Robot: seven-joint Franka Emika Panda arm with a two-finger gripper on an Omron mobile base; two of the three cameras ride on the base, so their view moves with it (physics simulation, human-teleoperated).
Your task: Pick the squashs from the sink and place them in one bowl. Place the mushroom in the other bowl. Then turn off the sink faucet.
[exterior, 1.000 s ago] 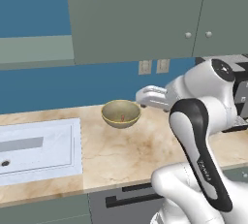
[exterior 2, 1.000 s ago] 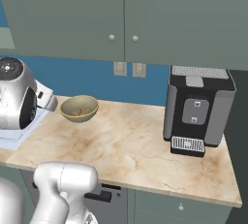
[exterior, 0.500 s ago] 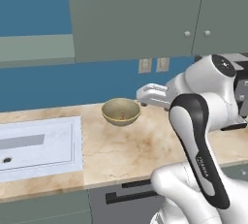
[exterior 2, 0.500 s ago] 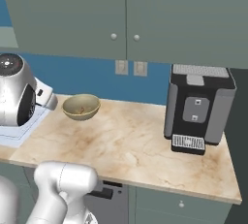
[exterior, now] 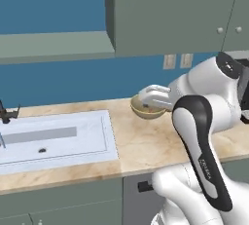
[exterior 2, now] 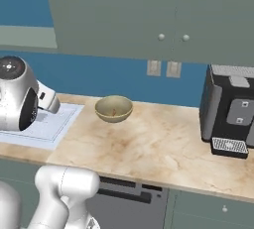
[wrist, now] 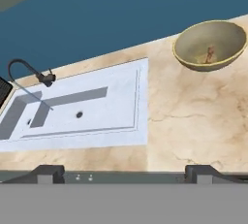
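Since a second ago my base has driven left, so both base views have slid: the olive-tan bowl point(exterior 2: 113, 109) sits further right in frame and more sink is in sight. That is camera travel, not the things moving.

From the end effector point(wrist: 123, 173), whose two dark fingertips point(wrist: 47, 173) stand spread wide with nothing between them, I look down on a marbled beige tabletop point(wrist: 193, 131), smooth and veined, under a flat blue wall and grey-green cabinets point(exterior 2: 124, 20).

Ahead and to the left of the end effector lies the sink point(wrist: 116, 121), pale grey-white and rectangular with a wide flat rim; I can count two dark drain holes in sight. At its far left edge stands one sink faucet point(wrist: 29, 70), slim, dark and arched like a gooseneck, with a thin stream falling from it into the basin.

Ahead and to the right rests the one bowl, round, deep and smooth inside, with the mushroom point(wrist: 210, 54), a tiny reddish-brown lump, lying at its bottom.

One black coffee machine point(exterior 2: 229, 109) stands at the tabletop's right end in the right base view.
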